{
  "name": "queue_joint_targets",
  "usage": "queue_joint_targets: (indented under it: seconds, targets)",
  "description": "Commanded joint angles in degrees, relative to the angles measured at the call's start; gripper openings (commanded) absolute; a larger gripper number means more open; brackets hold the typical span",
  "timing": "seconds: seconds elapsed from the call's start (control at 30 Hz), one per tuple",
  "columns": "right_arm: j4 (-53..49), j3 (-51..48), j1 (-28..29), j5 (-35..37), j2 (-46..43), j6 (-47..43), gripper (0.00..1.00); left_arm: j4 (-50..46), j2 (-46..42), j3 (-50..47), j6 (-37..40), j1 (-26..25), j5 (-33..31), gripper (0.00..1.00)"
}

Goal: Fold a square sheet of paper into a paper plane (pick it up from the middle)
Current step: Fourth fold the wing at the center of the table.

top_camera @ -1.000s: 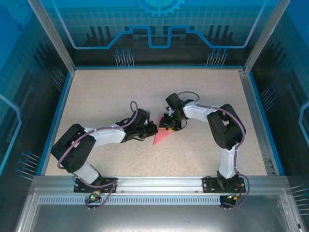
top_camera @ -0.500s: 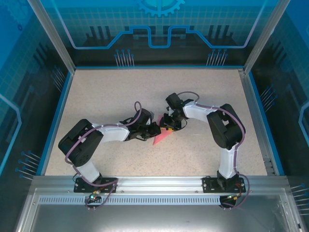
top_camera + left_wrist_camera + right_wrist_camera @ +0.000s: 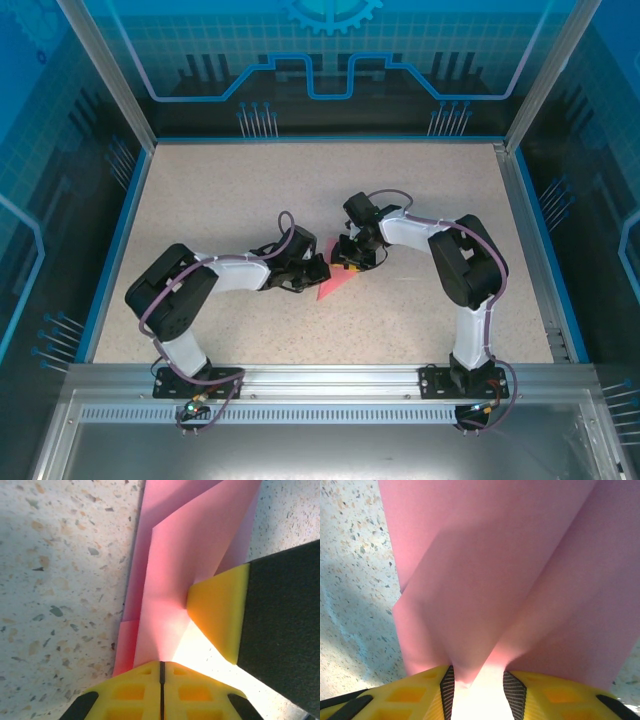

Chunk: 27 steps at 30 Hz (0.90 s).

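The pink sheet of paper lies folded into a narrow pointed paper plane (image 3: 328, 288) mid-table, its tip toward the near edge. My left gripper (image 3: 320, 268) meets it from the left. In the left wrist view that gripper (image 3: 161, 667) is shut, and a raised crease of the paper plane (image 3: 175, 570) runs into the seam between its yellow fingers. My right gripper (image 3: 348, 262) comes from the right, and one of its yellow fingers (image 3: 220, 610) rests on the paper. Its jaws (image 3: 477, 685) stand apart, with a ridge of the paper plane (image 3: 495, 565) rising between them.
The speckled tabletop (image 3: 220, 200) is bounded by a blue rim (image 3: 128, 210) and metal frame posts (image 3: 110, 75). Both arms bend inward, their elbows (image 3: 165, 295) (image 3: 470, 265) low over the table on either side.
The left arm's elbow has swung rightward and its gripper has pressed closer to the paper and tightened. The right arm and the paper have hardly moved.
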Motion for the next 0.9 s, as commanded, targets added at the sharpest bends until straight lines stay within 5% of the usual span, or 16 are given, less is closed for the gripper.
queue_joint_targets:
  seconds: [0.0, 0.87]
  targets:
    - [-3.72, -3.25, -0.05, 7.49, 7.02, 0.23, 0.38, -2.54, 1.23, 1.74, 0.44, 0.59, -1.01, 0.07]
    - [-4.57, -2.75, -0.09, 7.51, 8.29, -0.02, 0.37, -3.47, 3.12, 1.07, -0.36, 0.76, -1.09, 0.05]
